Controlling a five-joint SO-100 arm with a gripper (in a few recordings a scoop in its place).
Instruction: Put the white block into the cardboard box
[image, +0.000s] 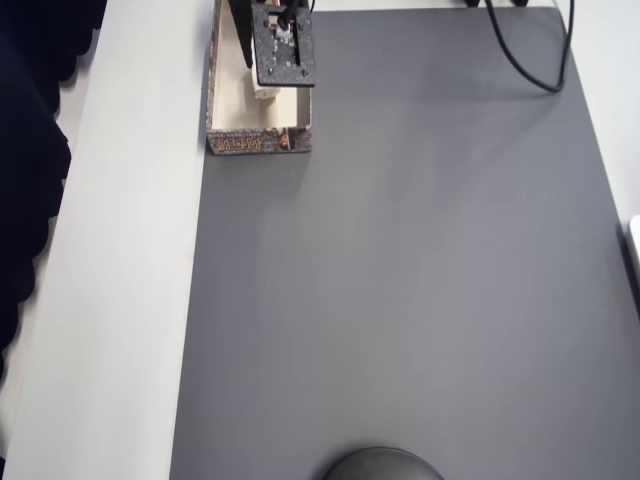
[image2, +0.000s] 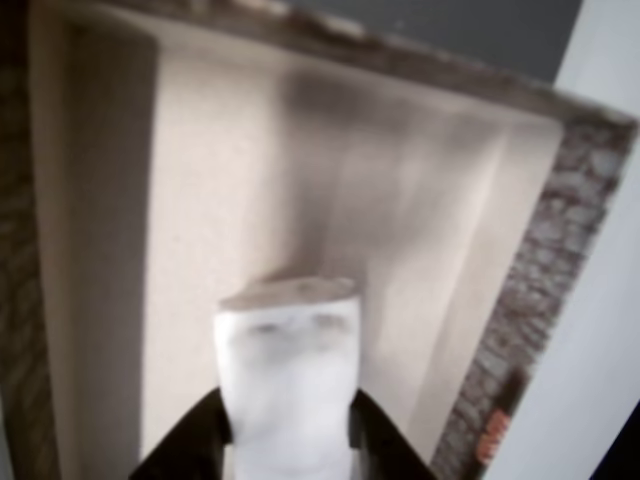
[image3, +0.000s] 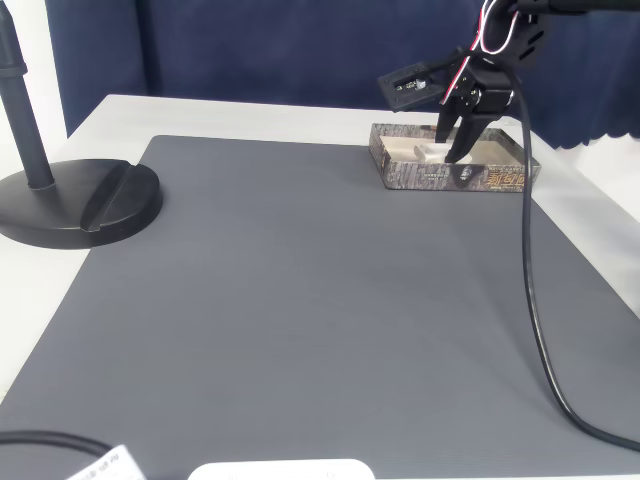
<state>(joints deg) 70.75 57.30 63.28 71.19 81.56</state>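
A dark grey mat (image3: 300, 300) covers most of a white table (image3: 300, 118), and behind the table hangs a dark blue curtain (image3: 280, 50). The cardboard box (image3: 455, 178) sits at the mat's far edge in the fixed view, its pale cream inside open upward and its patterned brownish-grey wall with reddish print facing the camera. The gripper (image3: 450, 152) reaches down into the box, its fingers clamped on the white block (image2: 290, 390); in the wrist view the block stands between the two dark fingertips (image2: 190, 440), just above the box's cream floor. In the overhead view the gripper (image: 266, 90) hangs over the box (image: 258, 143). A round black stand base (image3: 75, 200) rests well away from the box, on the mat's left edge. A black cable (image3: 535, 320) trails from the arm across the mat beside the box.
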